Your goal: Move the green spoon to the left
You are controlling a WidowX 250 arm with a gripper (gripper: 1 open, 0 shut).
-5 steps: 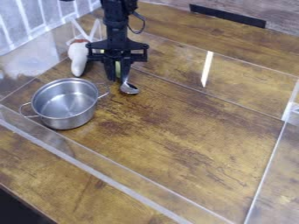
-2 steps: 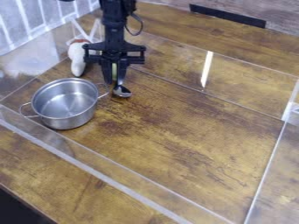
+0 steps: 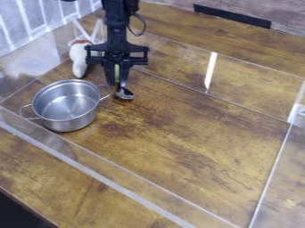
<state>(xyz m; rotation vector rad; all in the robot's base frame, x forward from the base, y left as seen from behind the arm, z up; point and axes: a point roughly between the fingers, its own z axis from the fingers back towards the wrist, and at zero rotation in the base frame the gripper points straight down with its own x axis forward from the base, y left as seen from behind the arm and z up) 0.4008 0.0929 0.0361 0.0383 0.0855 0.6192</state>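
The green spoon [image 3: 123,91] stands nearly upright under the black arm, its greyish end touching or just above the wooden table [image 3: 202,134]. Most of its yellow-green handle is hidden between the fingers. My gripper [image 3: 119,81] points straight down and is shut on the spoon's handle. It hangs just right of the steel pot's rim, at the upper left of the table.
A shiny steel pot [image 3: 66,104] sits at the left, close to the spoon's end. A whitish toy figure [image 3: 80,59] lies behind the pot, left of the arm. Clear plastic walls [image 3: 107,183] frame the work area on the near side and right.
The gripper has shifted a little to the left and carried the spoon with it, closer to the pot. Since the last frame almost nothing has moved.
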